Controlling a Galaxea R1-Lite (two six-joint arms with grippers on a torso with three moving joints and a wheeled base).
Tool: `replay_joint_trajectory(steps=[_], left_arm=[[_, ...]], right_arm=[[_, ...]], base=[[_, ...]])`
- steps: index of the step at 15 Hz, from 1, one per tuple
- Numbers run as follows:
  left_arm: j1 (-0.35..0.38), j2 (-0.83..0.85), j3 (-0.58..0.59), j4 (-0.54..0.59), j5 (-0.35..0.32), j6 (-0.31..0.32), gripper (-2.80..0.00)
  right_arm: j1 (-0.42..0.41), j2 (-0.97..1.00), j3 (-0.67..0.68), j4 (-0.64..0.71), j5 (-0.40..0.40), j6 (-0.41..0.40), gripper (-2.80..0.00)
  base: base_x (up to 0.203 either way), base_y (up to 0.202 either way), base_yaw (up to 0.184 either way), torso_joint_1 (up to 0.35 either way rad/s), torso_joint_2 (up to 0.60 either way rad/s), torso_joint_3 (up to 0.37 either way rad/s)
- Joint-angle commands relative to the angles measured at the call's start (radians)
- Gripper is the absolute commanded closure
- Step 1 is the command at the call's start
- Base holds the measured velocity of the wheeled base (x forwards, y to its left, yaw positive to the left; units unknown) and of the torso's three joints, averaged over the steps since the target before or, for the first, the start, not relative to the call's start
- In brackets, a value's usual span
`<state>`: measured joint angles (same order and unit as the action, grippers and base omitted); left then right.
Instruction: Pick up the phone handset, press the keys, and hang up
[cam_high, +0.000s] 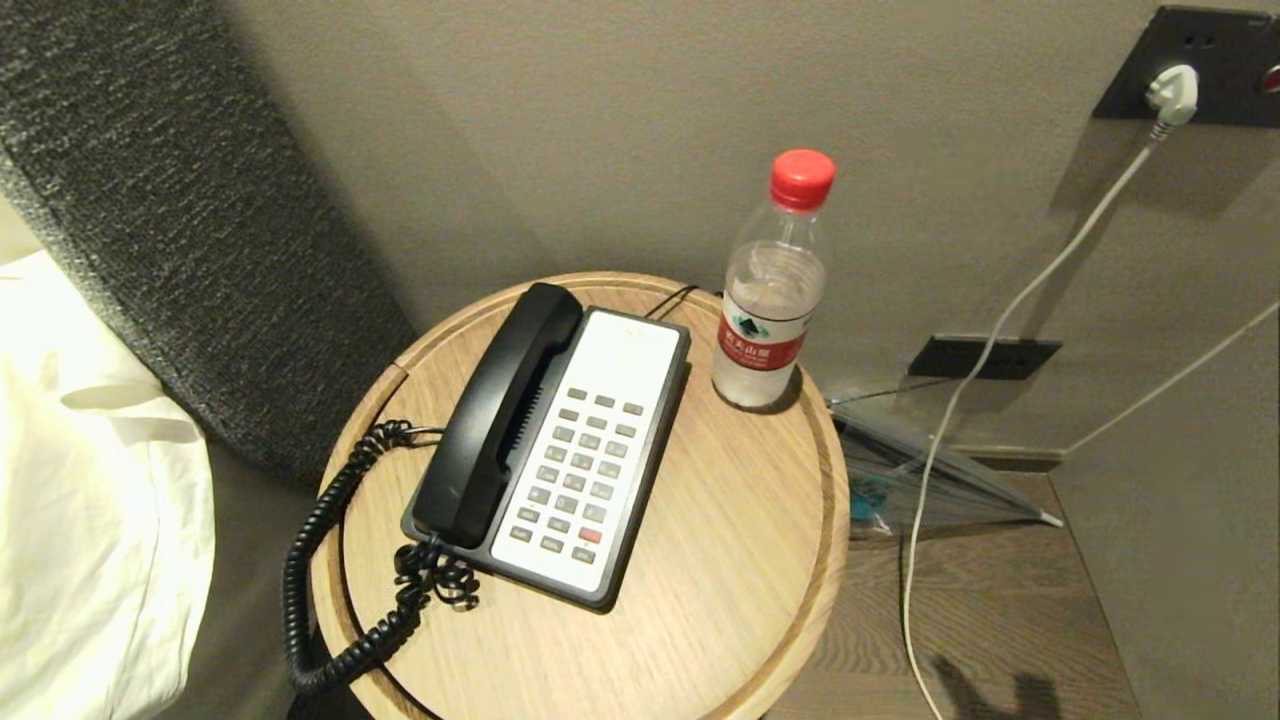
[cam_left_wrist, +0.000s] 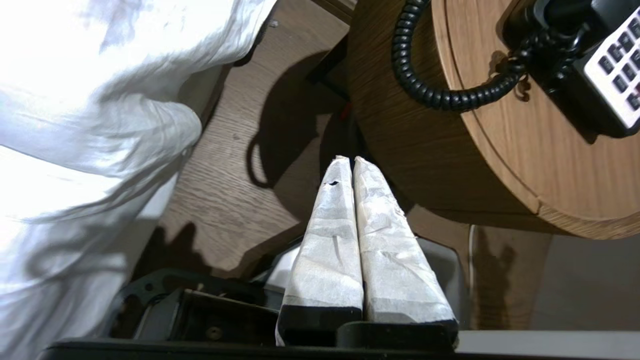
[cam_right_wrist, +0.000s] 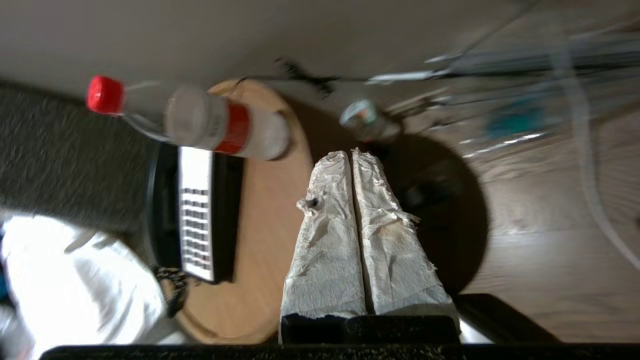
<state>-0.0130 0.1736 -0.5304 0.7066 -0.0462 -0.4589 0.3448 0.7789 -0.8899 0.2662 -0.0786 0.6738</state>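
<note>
1. The water bottle wears a red-and-white label with white characters too small to read and a small green emblem above them. No marking on the phone keys is legible.
2. Neither arm shows in the head view. In the right wrist view everything beyond the gripper is smeared by blur, and the clear object on the floor beyond the table cannot be identified.
3. The phone handset is long, curved and glossy black with rounded ends. It lies in its cradle on the phone base, along the side away from the bottle. Its coiled cord loops over the edge of the round wooden table.
4. The left gripper has its paper-wrapped fingers pressed together, holding nothing. It sits below the table rim, with the cord loop and handset end above and beyond its tips.
5. The right gripper is likewise closed and empty, off the table's edge. The bottle and phone lie beyond it to one side.
</note>
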Motion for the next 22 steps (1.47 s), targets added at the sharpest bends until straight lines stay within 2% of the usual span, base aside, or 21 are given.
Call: replay_joint_trajectory(steps=[1, 3, 5, 6, 10, 12, 14, 15, 16, 18, 20, 21, 22], left_arm=[[0.004, -0.03, 0.011, 0.007, -0.001, 0.027, 0.0], [0.004, -0.057, 0.027, 0.026, 0.004, 0.041, 0.0], [0.004, -0.128, 0.045, 0.086, 0.02, 0.073, 0.0], [0.004, -0.154, 0.05, 0.115, 0.023, 0.09, 0.0], [0.004, -0.172, 0.069, 0.132, 0.026, 0.105, 0.0], [0.004, -0.174, 0.078, 0.128, 0.029, 0.106, 0.0], [0.004, -0.172, 0.09, 0.116, 0.032, 0.117, 0.0], [0.004, -0.173, 0.1, 0.1, 0.034, 0.142, 0.0], [0.004, -0.173, 0.137, 0.044, 0.036, 0.224, 0.0], [0.004, -0.173, 0.231, -0.103, 0.046, 0.321, 0.0], [0.004, -0.173, 0.368, -0.365, 0.072, 0.388, 0.0], [0.004, -0.173, 0.386, -0.421, 0.082, 0.407, 0.0], [0.004, -0.173, 0.389, -0.4, 0.097, 0.42, 0.0]], right_arm=[[-0.114, -0.285, 0.082, 0.054, 0.006, -0.003, 0.0], [-0.175, -0.459, 0.152, 0.132, 0.013, -0.031, 0.0], [-0.221, -0.511, 0.18, 0.24, -0.108, -0.049, 0.0], [-0.231, -0.505, 0.175, 0.262, -0.132, -0.041, 0.0], [-0.276, -0.507, 0.138, 0.268, -0.121, -0.031, 0.0], [-0.324, -0.568, 0.163, 0.322, -0.021, -0.052, 0.0], [-0.337, -0.713, 0.263, 0.359, 0.015, -0.137, 0.0], [-0.341, -0.745, 0.325, 0.35, 0.005, -0.182, 0.0], [-0.343, -0.749, 0.402, 0.31, -0.01, -0.227, 0.0], [-0.344, -0.749, 0.558, 0.166, -0.032, -0.331, 0.0], [-0.345, -0.75, 0.758, -0.105, -0.036, -0.446, 0.0], [-0.346, -0.751, 0.83, -0.25, -0.029, -0.5, 0.0], [-0.345, -0.752, 0.861, -0.313, 0.011, -0.536, 0.0]], base=[[0.0, 0.0, 0.0, 0.0, 0.0, 0.0], [0.0, 0.0, 0.0, 0.0, 0.0, 0.0], [0.0, 0.0, 0.0, 0.0, 0.0, 0.0], [0.0, 0.0, 0.0, 0.0, 0.0, 0.0], [0.0, 0.0, 0.0, 0.0, 0.0, 0.0], [0.0, 0.0, 0.0, 0.0, 0.0, 0.0], [0.0, 0.0, 0.0, 0.0, 0.0, 0.0], [0.0, 0.0, 0.0, 0.0, 0.0, 0.0], [0.0, 0.0, 0.0, 0.0, 0.0, 0.0], [0.0, 0.0, 0.0, 0.0, 0.0, 0.0], [0.0, 0.0, 0.0, 0.0, 0.0, 0.0], [0.0, 0.0, 0.0, 0.0, 0.0, 0.0], [0.0, 0.0, 0.0, 0.0, 0.0, 0.0]])
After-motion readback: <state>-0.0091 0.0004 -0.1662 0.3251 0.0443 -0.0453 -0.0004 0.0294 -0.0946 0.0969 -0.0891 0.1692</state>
